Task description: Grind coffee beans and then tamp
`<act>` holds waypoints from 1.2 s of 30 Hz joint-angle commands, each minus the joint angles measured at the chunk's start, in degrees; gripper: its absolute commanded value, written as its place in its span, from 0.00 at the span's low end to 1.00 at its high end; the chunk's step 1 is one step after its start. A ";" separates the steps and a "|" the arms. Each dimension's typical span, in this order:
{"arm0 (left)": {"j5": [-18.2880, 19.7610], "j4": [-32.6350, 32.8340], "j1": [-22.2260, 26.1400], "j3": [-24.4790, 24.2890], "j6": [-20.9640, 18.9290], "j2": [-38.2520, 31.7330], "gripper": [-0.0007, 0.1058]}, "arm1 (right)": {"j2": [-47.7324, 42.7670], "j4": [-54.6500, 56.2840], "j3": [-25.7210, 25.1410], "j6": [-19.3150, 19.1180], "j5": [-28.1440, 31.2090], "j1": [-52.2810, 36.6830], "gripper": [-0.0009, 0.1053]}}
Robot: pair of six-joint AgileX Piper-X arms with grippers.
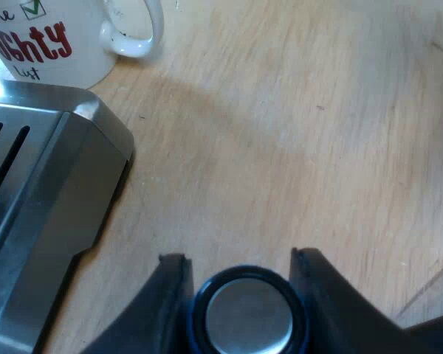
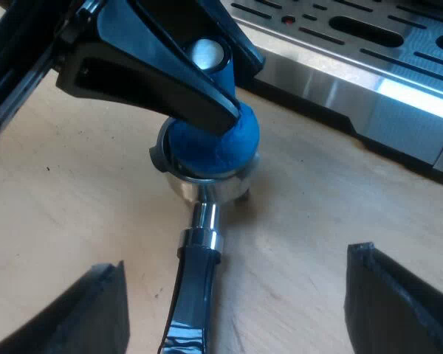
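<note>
Pinches the blue tamper (image 1: pixel 249 313) with the left claw (image 1: pixel 238 256) — rests it, maybe, in the cup of the metal holder (image 2: pixel 199 193) on the desk (image 1: pixel 295 147), near the espresso machine (image 1: pixel 44 206). Holds the right claw (image 2: pixel 236 259) spread wide, a finger each side of the handle (image 2: pixel 196 295) — not touching. White mug (image 1: pixel 59 37) beside the machine.

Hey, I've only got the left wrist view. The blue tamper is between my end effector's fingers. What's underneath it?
Observer: The blue tamper sits in the basket of the metal holder, which stands on the wooden table.
Operator: Where does its handle point?
Observer: The handle runs toward the right end effector, between its fingers.
Operator: Is it gripped?
Observer: No, that end effector is open, and both fingers are apart from the handle.
</note>
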 commanded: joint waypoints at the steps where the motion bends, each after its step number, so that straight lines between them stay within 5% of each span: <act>1: -0.71 0.31 -0.04 -0.35 -0.08 0.17 0.10 | -0.39 0.09 -0.04 -0.26 0.40 -0.16 0.60; 25: -3.40 3.59 -0.04 -0.35 -0.08 -2.60 0.10 | -0.39 0.09 -0.04 -0.26 0.40 -0.16 0.60; 36: -1.52 3.44 -0.04 -0.35 -0.08 -2.58 0.10 | -0.39 0.09 -0.04 -0.26 0.40 -0.16 0.60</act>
